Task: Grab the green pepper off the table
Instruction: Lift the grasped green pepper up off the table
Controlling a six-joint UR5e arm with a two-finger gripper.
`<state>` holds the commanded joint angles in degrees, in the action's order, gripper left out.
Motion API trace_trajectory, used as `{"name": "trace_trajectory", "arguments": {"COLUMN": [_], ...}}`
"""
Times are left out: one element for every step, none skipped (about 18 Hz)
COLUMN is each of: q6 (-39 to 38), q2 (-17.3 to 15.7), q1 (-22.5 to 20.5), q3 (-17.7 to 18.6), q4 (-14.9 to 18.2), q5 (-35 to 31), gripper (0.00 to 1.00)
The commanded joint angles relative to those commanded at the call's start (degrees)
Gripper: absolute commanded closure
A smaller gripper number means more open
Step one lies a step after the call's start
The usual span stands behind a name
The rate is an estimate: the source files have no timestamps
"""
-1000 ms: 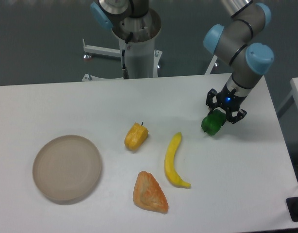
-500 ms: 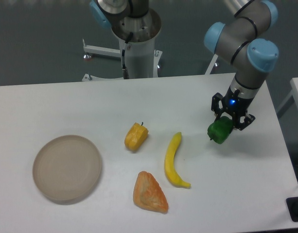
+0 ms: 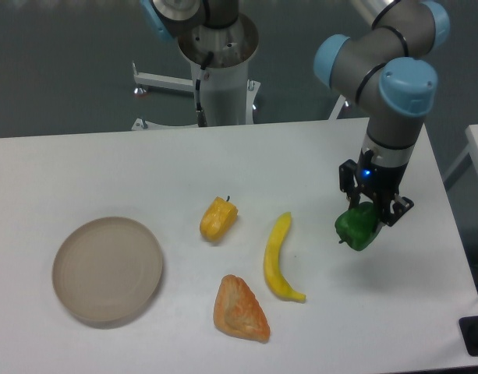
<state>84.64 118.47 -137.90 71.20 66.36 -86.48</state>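
Since the earlier frames my gripper (image 3: 366,212) has carried the green pepper (image 3: 358,227) toward the near side of the table (image 3: 106,164), and the pepper now hangs a little lower in the picture and farther right than before. My two dark fingers are clamped on the pepper's upper part, one on each side, with the glossy green body bulging out below them. A small blue light glows on my wrist just above the fingers. The pepper's underside is well clear of the tabletop.

Left of the pepper, a yellow banana (image 3: 278,259) lies on the white surface, running lengthwise toward the near edge, well apart from my fingers. Farther left sits the yellow-orange pepper (image 3: 217,219) with its dark stem pointing up. Near the front edge, between those two, rests an orange, triangular pastry-like piece (image 3: 240,310). A round beige plate (image 3: 107,269) lies flat at the left side of the table. Behind the table stands the white pedestal (image 3: 221,89) of the arm's base.
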Motion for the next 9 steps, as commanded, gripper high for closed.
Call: {"name": "trace_trajectory", "arguments": {"q6": [0.0,-0.1,0.0,0.0,0.0,0.0,0.0,0.0,0.0], "q2": [0.4,0.8,1.3,1.5,1.6,1.6,1.6,1.6,1.6], "q1": [0.0,0.5,1.5,1.9,1.9,1.9,1.9,1.9,1.9], "q3": [-0.6,-1.2,-1.8,-2.2,-2.2,-2.2,-2.2,-2.2,-2.2], "q4": [-0.1,-0.2,-0.3,-0.3,-0.3,-0.4,-0.4,-0.4,-0.4], "q5": [-1.0,-2.1,-3.0,-3.4,-3.7,-3.7,-3.7,-3.7,-3.7], "gripper": [0.71,0.71,0.71,0.71,0.71,0.71,0.71,0.71,0.71]}}
